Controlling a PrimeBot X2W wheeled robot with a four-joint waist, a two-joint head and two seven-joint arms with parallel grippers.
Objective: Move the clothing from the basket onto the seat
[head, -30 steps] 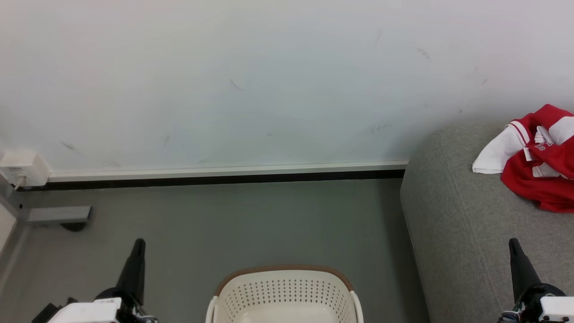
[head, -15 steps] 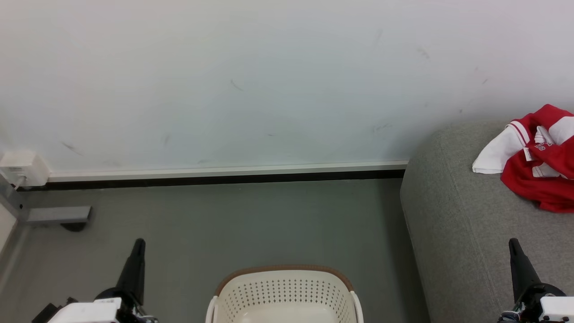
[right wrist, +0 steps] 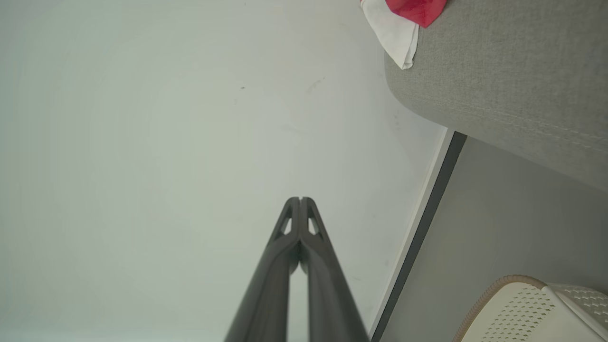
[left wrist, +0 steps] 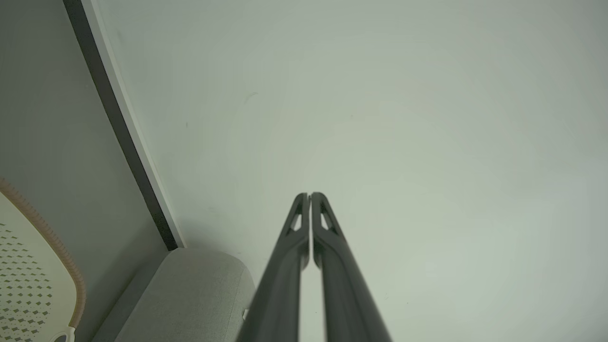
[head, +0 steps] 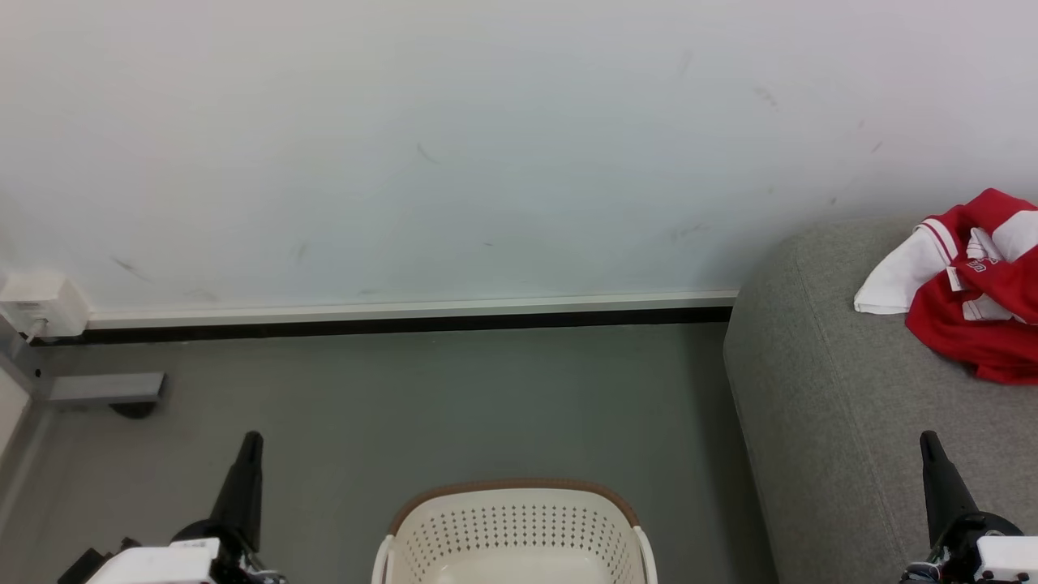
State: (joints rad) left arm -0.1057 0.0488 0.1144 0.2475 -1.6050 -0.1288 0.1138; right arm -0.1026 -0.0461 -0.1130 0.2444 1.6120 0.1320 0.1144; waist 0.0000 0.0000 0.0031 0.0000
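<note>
Clothing is what you are moving, and judging by how things lie, most of the job looks done; take it from the biggest thing down.

Your seat, the grey upholstered block at the right of the head view, already carries a crumpled red and white bundle on its top; the bundle sits toward the wall side and is cut off by the right edge of the view, so you cannot tell how many garments are in it.

Your basket stands on the floor at the bottom middle, near the seat but apart from it; the part of its perforated far wall and inside that shows holds nothing red; the rest lies below the edge of the view, so you cannot rule out a garment left down there; check that before you call it finished.

Your left gripper rests at the lower left and your right gripper at the lower right, the right one over the seat's near part; both have their fingers pressed together with nothing between them, and each wrist view shows the closed pair pointing at the bare wall; neither touches the basket or the bundle.

Against the earlier frames, nothing differs; seat, basket, bundle and both grippers sit in the same places, and the view itself has not shifted; you are idle, or paused between moves.
</note>
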